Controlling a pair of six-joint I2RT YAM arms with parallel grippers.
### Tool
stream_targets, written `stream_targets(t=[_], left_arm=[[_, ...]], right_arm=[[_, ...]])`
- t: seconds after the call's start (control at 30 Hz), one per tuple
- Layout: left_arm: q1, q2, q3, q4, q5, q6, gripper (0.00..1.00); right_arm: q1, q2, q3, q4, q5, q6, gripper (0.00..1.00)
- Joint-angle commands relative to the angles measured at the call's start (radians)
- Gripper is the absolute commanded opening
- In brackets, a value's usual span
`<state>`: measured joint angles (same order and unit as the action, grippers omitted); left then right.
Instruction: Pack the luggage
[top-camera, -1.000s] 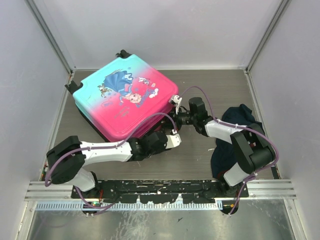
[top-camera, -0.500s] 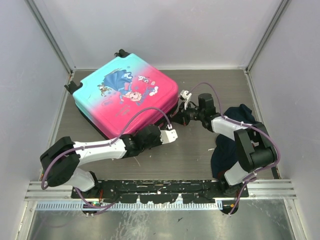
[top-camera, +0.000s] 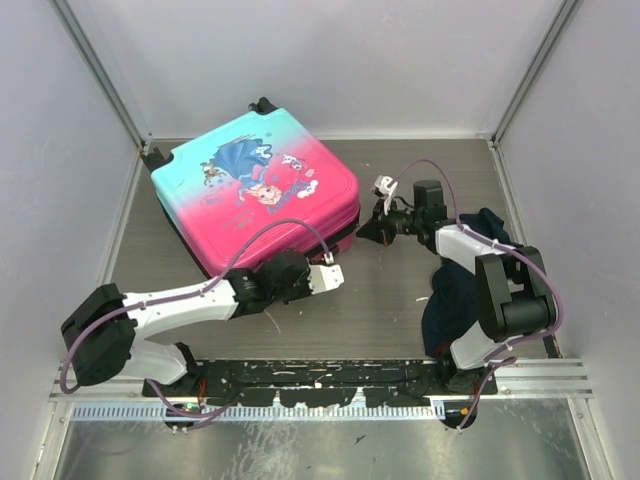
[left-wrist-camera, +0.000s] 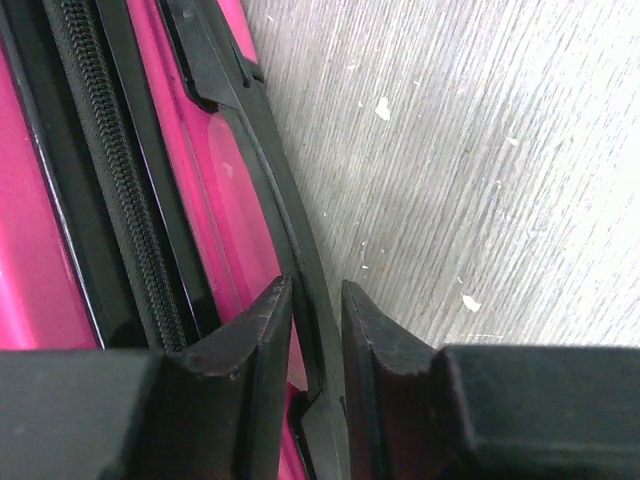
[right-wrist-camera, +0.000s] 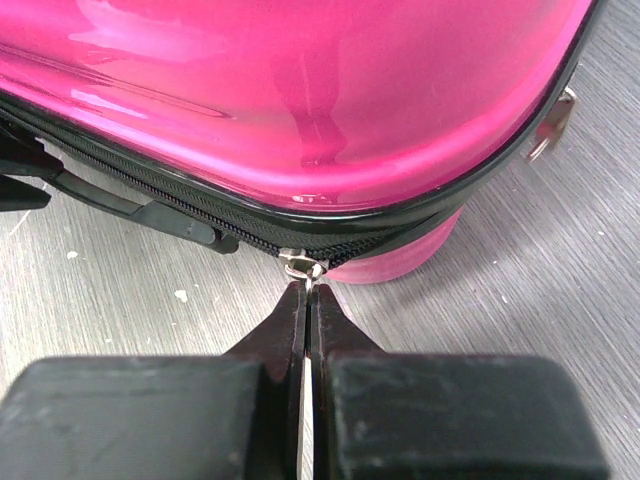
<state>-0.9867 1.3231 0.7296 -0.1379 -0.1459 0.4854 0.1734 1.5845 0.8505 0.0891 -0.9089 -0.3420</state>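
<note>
From above, the closed suitcase (top-camera: 255, 200) lies flat on the far left of the tabletop (top-camera: 400, 300), princess print up. The left gripper (top-camera: 328, 277) sits at its near pink edge and the right gripper (top-camera: 368, 230) at its right corner. A dark navy cloth heap (top-camera: 460, 290) lies by the right arm.

The left wrist view shows the jaws slightly open around a black handle strip (left-wrist-camera: 300, 250) on the pink side wall, beside the zipper (left-wrist-camera: 100, 170).

The right wrist view shows the jaws pinched onto the silver zipper pull (right-wrist-camera: 303, 268) under the shell's rim.

Glossy plastic luggage (top-camera: 255, 200) shell — matt woodgrain table (top-camera: 400, 300).
</note>
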Motion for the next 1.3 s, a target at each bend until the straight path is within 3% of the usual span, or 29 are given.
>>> stream_targets(t=[0.0, 0.2, 0.27, 0.33, 0.43, 0.53, 0.67, 0.9, 1.13, 1.27], left_arm=[[0.007, 0.079, 0.136, -0.192, -0.111, -0.118, 0.30], [-0.041, 0.220, 0.214, -0.127, -0.188, -0.188, 0.45], [-0.042, 0.264, 0.245, -0.131, -0.200, -0.195, 0.45], [-0.042, 0.282, 0.234, -0.102, -0.196, -0.179, 0.40], [-0.041, 0.294, 0.206, -0.116, -0.152, -0.149, 0.14], [-0.034, 0.267, 0.142, -0.144, -0.095, -0.097, 0.00], [-0.002, 0.139, 0.018, -0.146, 0.010, 0.007, 0.00], [-0.001, -0.106, -0.152, -0.293, 0.208, 0.273, 0.00], [0.002, -0.257, -0.231, -0.425, 0.306, 0.450, 0.00], [0.002, -0.233, -0.218, -0.445, 0.323, 0.473, 0.00]], right_arm=[[-0.004, -0.047, -0.037, 0.027, 0.018, -0.003, 0.01], [0.040, -0.065, -0.077, 0.074, 0.032, 0.038, 0.01], [0.042, -0.071, -0.082, 0.084, 0.037, 0.041, 0.01], [0.042, -0.073, -0.078, 0.081, 0.040, 0.039, 0.01], [0.041, -0.081, -0.072, 0.058, 0.042, 0.015, 0.01], [0.027, -0.096, -0.063, -0.005, 0.034, -0.057, 0.01], [0.018, -0.147, -0.080, -0.123, 0.020, -0.174, 0.01], [-0.001, -0.293, -0.159, -0.246, 0.014, -0.293, 0.01], [-0.092, -0.192, 0.002, -0.314, -0.019, -0.426, 0.01], [-0.135, -0.117, 0.115, -0.414, -0.061, -0.544, 0.01]])
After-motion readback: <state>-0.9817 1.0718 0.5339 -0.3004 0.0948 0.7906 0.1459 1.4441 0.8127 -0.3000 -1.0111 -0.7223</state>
